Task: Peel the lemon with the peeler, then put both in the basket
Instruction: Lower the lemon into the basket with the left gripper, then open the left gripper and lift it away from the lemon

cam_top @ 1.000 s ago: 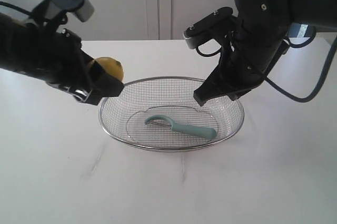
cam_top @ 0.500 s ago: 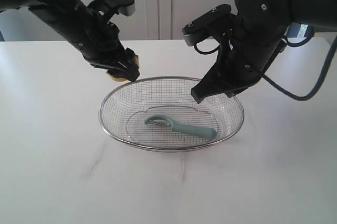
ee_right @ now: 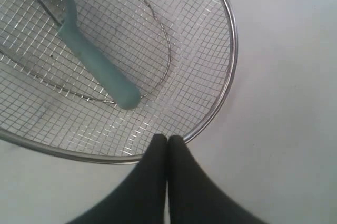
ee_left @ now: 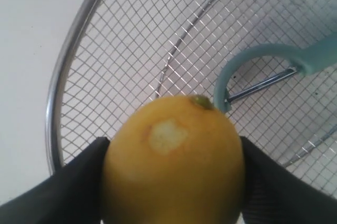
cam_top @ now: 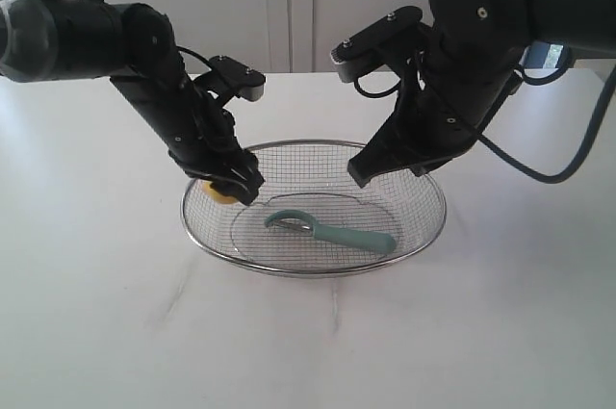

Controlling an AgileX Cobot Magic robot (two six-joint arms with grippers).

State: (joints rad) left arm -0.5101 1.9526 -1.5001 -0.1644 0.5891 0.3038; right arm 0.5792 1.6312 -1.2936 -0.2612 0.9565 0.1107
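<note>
My left gripper (cam_top: 231, 190) is shut on the yellow lemon (cam_top: 218, 193), holding it low over the left inside of the wire basket (cam_top: 423, 226). In the left wrist view the lemon (ee_left: 174, 161) fills the space between the two black fingers (ee_left: 79, 192) and shows a small pale peeled patch. The teal peeler (cam_top: 332, 231) lies on the basket floor, its hooked head toward the lemon; both wrist views show the peeler (ee_left: 274, 63) (ee_right: 89, 55). My right gripper (cam_top: 361, 176) hangs shut and empty over the basket's far right rim (ee_right: 221, 97).
The basket sits in the middle of a white table (cam_top: 96, 313). White cabinet doors (cam_top: 289, 5) stand behind the table. The right arm (cam_top: 472, 53) looms over the basket's back right side.
The left arm has swung in from the left and gone down, carrying the lemon from outside the rim into the basket. The right gripper has barely shifted.
</note>
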